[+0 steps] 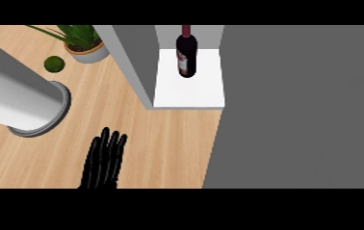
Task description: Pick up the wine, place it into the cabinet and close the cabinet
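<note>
One wine inside cabinet, beyond left robot hand.

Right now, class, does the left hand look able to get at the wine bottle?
Probably yes: the cabinet front stands open, nothing stands before the wine bottle, and only bare counter lies between it and the open left hand.

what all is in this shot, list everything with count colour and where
wine bottle: one, dark with red top, standing on the cabinet's white shelf
cabinet: one, grey walls, top centre, open
grey panel: one, fills the right side
potted plant: one, green leaves, grey pot, top left
round fruit: one, green, beside the pot
cylinder: one, light grey, left edge
counter: one, light wood
left robot hand: one, black, fingers straight, lower left
</note>
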